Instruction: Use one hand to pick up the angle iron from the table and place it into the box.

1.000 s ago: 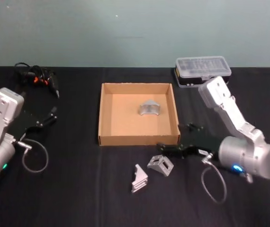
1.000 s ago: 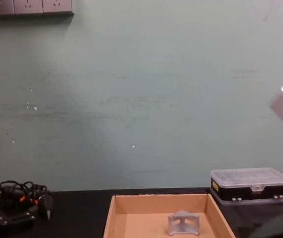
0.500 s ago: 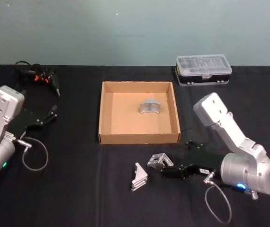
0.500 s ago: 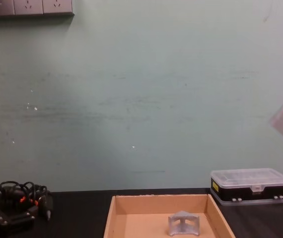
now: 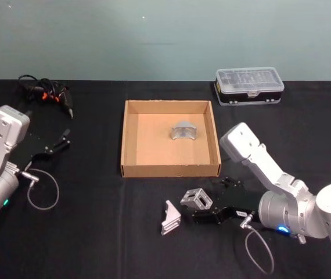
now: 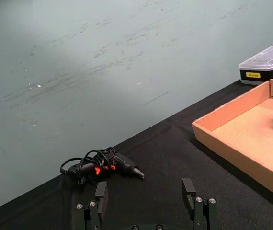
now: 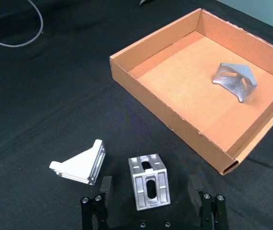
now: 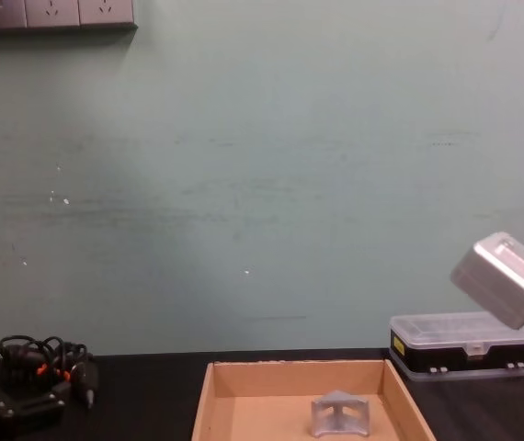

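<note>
On the black table [image 5: 96, 232], in front of the tan box [image 5: 170, 170], lie two silver angle irons: a blocky one [image 5: 196, 200] and a flatter one [image 5: 170, 217] to its left. My right gripper [image 5: 209, 201] is low over the table and open. In the right wrist view its fingers [image 7: 106, 185] stand on either side of the blocky angle iron [image 7: 149, 182], apart from it, with the flatter one [image 7: 80, 164] beside them. A third angle iron [image 5: 183, 131] rests inside the box [image 7: 165, 108]. My left gripper [image 5: 58, 142] is parked open at the left.
A black plastic case with a clear lid [image 5: 248, 86] stands behind the box at the back right. A black cable bundle with orange bits [image 5: 43, 94] lies at the back left. The right arm's silver segment [image 5: 244, 145] rises beside the box's right front corner.
My right gripper has moved back from the box's front wall, down to the table, and now straddles the blocky angle iron. Its silver arm segment has dropped lower. The left arm is still.
</note>
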Tool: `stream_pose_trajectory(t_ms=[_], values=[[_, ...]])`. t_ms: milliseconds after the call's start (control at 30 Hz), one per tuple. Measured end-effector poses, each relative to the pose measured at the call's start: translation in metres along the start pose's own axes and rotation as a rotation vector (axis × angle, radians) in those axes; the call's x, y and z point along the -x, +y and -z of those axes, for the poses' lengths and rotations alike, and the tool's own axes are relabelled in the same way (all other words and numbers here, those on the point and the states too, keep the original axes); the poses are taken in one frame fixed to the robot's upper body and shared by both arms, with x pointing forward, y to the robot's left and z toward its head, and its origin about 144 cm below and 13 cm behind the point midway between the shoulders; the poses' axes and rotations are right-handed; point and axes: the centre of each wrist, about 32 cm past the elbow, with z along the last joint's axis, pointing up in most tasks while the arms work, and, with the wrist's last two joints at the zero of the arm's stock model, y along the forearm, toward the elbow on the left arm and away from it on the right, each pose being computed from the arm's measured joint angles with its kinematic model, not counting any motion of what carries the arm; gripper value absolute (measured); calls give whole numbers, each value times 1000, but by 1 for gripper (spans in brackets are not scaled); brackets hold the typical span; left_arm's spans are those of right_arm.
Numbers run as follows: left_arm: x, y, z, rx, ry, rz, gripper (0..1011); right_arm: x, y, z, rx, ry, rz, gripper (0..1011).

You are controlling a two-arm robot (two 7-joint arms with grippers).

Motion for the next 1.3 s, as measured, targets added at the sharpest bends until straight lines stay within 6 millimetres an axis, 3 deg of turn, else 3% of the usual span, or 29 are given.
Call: stream_pose_trajectory(t_ms=[433, 767, 967, 1300], values=[[0, 0, 0, 0, 0, 0, 1011, 1, 18, 2, -5, -28, 4, 1000], [0, 0, 0, 0, 0, 0, 1011, 1, 16, 1, -6, -29, 5, 993], [0, 0, 0, 0, 0, 0, 1011, 1, 15, 1, -8, -28, 5, 862], [0, 0, 0, 0, 0, 0, 1012, 1, 15, 1, -9, -27, 5, 538]])
